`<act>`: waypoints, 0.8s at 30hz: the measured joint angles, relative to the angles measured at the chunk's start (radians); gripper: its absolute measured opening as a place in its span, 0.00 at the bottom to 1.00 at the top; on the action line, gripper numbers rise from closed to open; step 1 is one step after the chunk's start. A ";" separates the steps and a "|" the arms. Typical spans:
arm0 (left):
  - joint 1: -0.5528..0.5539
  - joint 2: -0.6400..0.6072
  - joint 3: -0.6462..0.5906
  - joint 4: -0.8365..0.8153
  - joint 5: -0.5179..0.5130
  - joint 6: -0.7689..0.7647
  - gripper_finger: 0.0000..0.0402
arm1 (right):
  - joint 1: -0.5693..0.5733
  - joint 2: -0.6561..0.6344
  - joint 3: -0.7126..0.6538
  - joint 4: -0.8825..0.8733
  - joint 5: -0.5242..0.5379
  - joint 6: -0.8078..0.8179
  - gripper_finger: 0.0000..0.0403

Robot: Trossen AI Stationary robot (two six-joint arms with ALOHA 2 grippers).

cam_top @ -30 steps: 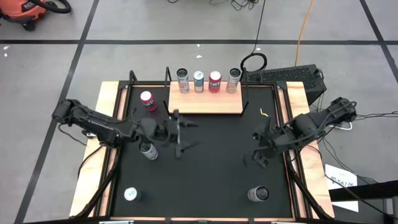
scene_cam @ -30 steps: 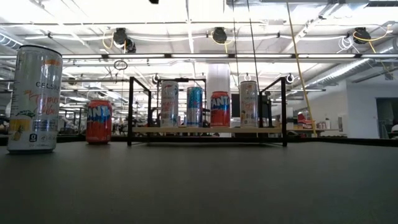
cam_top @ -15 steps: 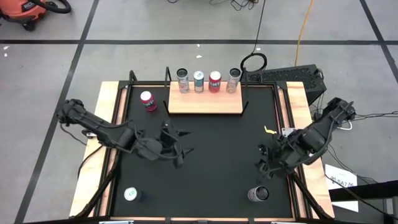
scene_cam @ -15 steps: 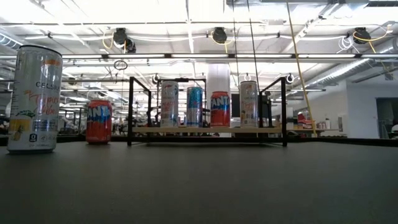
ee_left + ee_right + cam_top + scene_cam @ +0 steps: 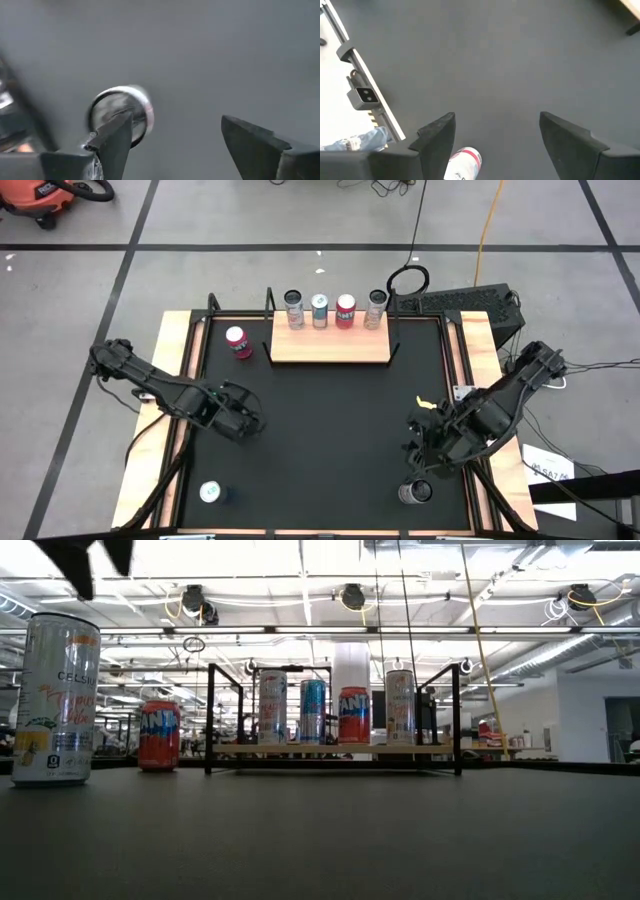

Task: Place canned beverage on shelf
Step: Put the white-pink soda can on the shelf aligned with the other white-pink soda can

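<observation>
High view: light wooden shelf (image 5: 330, 347) at 12 o'clock of black surface (image 5: 330, 430), four cans along its back edge. Left claw (image 5: 240, 418) released at 9 o'clock; right claw (image 5: 425, 455) released at 4 o'clock. Left wrist view: silver-topped can (image 5: 121, 116) just beyond one finger.

"CELSIUS" on near white can (image 5: 57, 700)

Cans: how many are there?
8: four in a row on the shelf, one red can left of it, one near the table's front-left corner, one front-right. The left arm hides another.
</observation>
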 joint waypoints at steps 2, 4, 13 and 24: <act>0.000 0.000 0.000 -0.040 0.004 -0.004 0.74 | -0.001 0.011 0.000 0.014 0.000 -0.007 0.68; 0.001 0.000 0.000 -0.074 0.007 -0.003 0.74 | -0.001 0.018 0.000 0.029 0.000 -0.016 0.68; 0.057 -0.017 0.000 -0.137 0.002 0.093 0.74 | -0.018 0.029 0.000 0.047 0.000 -0.030 0.68; 0.268 -0.081 0.000 -0.119 0.019 0.500 0.74 | -0.092 0.028 0.000 0.130 0.000 -0.157 0.68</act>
